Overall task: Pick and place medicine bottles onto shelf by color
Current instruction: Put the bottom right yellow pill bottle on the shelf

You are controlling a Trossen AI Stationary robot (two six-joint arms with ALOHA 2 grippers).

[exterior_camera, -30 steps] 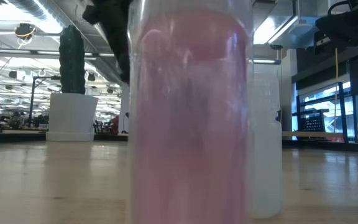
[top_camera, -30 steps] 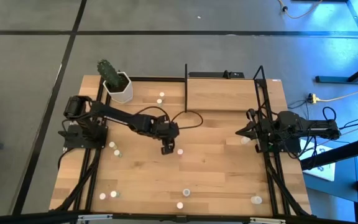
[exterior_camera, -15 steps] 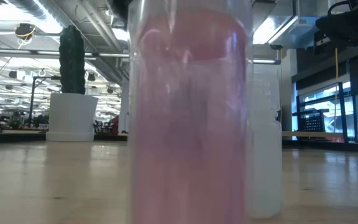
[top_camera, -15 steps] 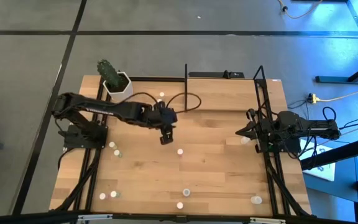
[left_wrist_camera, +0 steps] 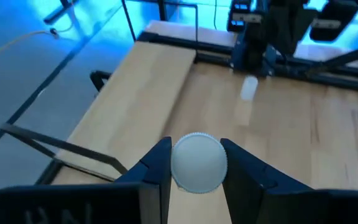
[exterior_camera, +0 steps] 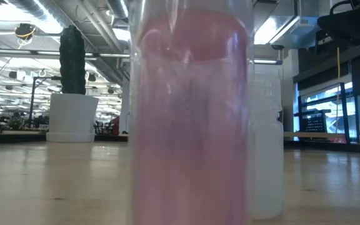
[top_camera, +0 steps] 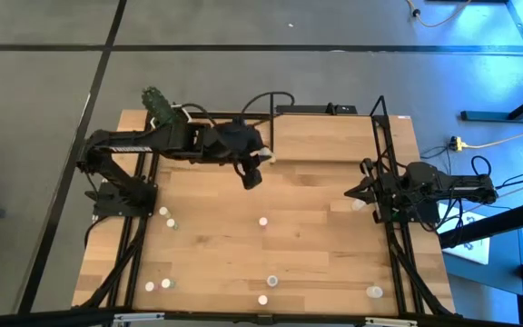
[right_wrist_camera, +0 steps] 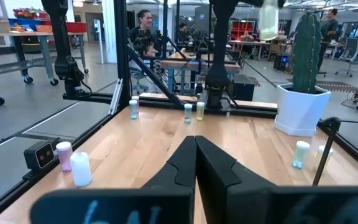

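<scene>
Carried up and toward the back of the table since 1 second ago, the left gripper [top_camera: 254, 169] now hangs at the front-left corner of the shelf [top_camera: 325, 138], where before it was low over the middle of the tabletop [top_camera: 307, 254]. From above, a white-capped bottle [top_camera: 266, 155] shows at its tip, next to the shelf's black upright; 1 loose bottle [top_camera: 262, 221] stands well below the gripper, where it was picked from beside. The right gripper [top_camera: 354, 193] waits unmoved at the right table edge, a bottle [top_camera: 359, 205] just beside its tip.

Low view: a pink bottle [exterior_camera: 191, 112] right at the lens fills the middle, with a white bottle [exterior_camera: 266, 137] just behind it.

Left wrist view: the 2 dark fingers [left_wrist_camera: 151, 168] pinch the white-capped bottle [left_wrist_camera: 197, 162] from either side, its ribbed cap facing the camera, and the shelf board [left_wrist_camera: 143, 99] lies underneath and ahead.

Right wrist view: the right gripper [right_wrist_camera: 196, 152] has its fingers pressed together, empty, with a pink-capped bottle [right_wrist_camera: 64, 154] and a white one [right_wrist_camera: 81, 168] off to one side.
</scene>
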